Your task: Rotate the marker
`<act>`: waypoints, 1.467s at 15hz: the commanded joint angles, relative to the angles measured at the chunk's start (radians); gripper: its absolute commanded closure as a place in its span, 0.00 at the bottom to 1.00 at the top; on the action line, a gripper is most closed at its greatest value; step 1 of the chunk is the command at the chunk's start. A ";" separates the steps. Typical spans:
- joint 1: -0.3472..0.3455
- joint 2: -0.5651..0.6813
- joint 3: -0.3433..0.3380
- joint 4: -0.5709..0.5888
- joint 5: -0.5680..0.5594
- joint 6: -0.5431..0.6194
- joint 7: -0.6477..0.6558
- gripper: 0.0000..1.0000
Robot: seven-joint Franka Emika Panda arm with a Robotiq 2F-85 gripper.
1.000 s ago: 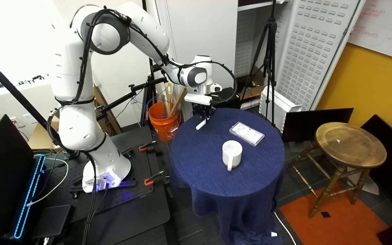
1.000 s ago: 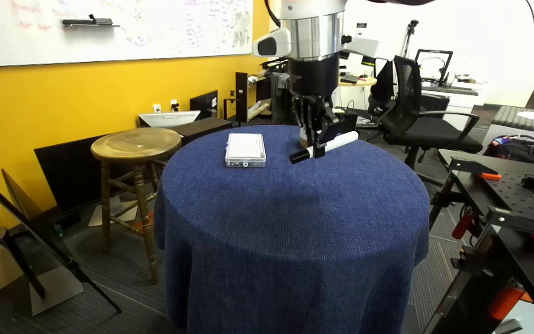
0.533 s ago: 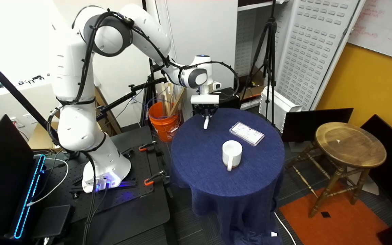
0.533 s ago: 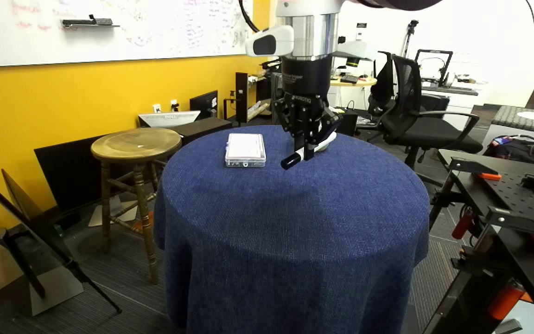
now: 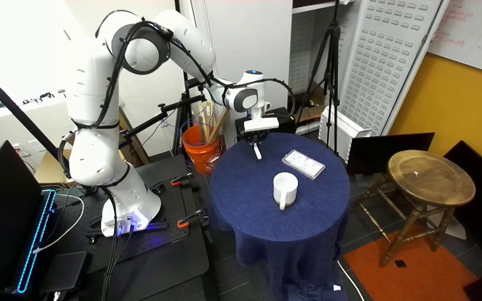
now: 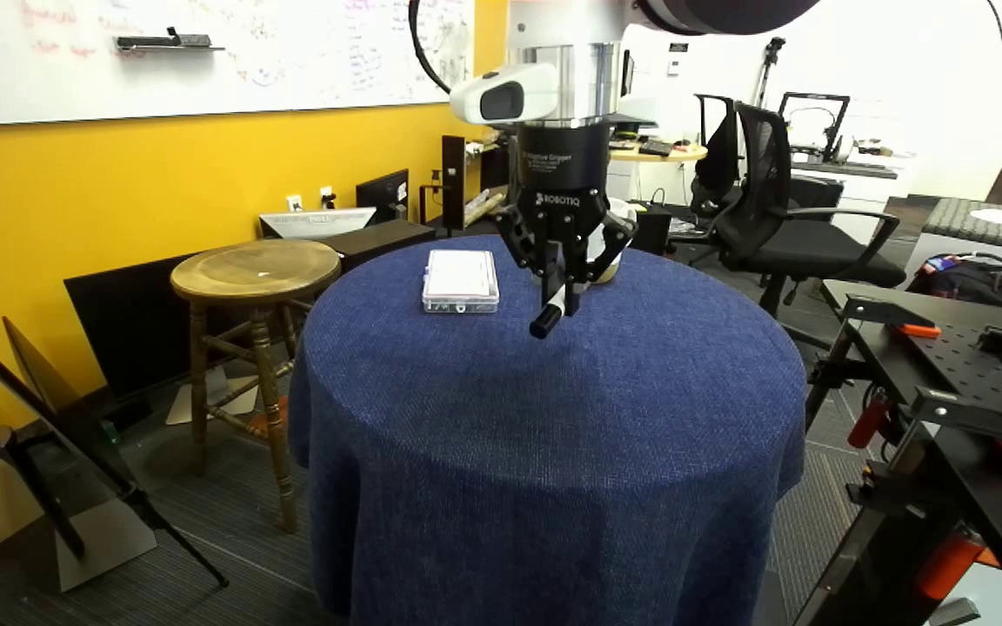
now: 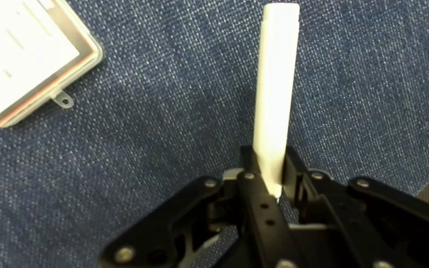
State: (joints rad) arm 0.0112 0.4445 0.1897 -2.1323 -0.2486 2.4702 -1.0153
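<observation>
The marker is a white pen with a black end. My gripper (image 6: 564, 291) is shut on the marker (image 6: 546, 322) near its black end and holds it above the blue table. In an exterior view the marker's white end (image 5: 257, 152) sticks out below my gripper (image 5: 256, 142), pointing toward the cup side. In the wrist view the white body of the marker (image 7: 277, 85) runs upward from between the fingertips (image 7: 270, 160). Its black end is hidden behind the fingers there.
A round table with blue cloth (image 5: 241, 200) lies below. A white cup (image 5: 285, 187) stands on it, partly hidden behind my gripper in an exterior view (image 6: 607, 271). A flat clear box with a white label (image 5: 303, 164) lies nearby, also in the wrist view (image 7: 24, 56). A wooden stool (image 5: 431, 177) stands beside.
My gripper has turned about its upright axis with the marker in it. In an exterior view the white end swung from lower left to lower right. The arm also shifted slightly and lowered.
</observation>
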 commanded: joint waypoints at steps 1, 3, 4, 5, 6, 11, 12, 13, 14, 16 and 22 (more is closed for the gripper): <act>-0.011 0.030 0.023 0.034 0.024 0.017 -0.114 0.95; -0.009 0.041 0.028 0.045 0.029 0.015 -0.150 0.95; -0.008 0.045 0.030 0.049 0.032 0.014 -0.165 0.95; -0.009 0.049 0.033 0.053 0.036 0.013 -0.181 0.95; -0.009 0.054 0.035 0.057 0.038 0.012 -0.197 0.95; -0.006 0.070 0.042 0.078 0.062 -0.002 -0.257 0.54; -0.007 0.070 0.043 0.079 0.067 -0.004 -0.267 0.53; -0.006 0.072 0.042 0.080 0.070 -0.003 -0.268 0.46; -0.005 0.074 0.042 0.082 0.071 -0.004 -0.268 0.40; -0.005 0.076 0.042 0.084 0.075 -0.005 -0.273 0.24; -0.011 0.055 0.054 0.058 0.134 0.013 -0.246 0.00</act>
State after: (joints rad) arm 0.0115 0.5152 0.2264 -2.0647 -0.1698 2.4704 -1.2518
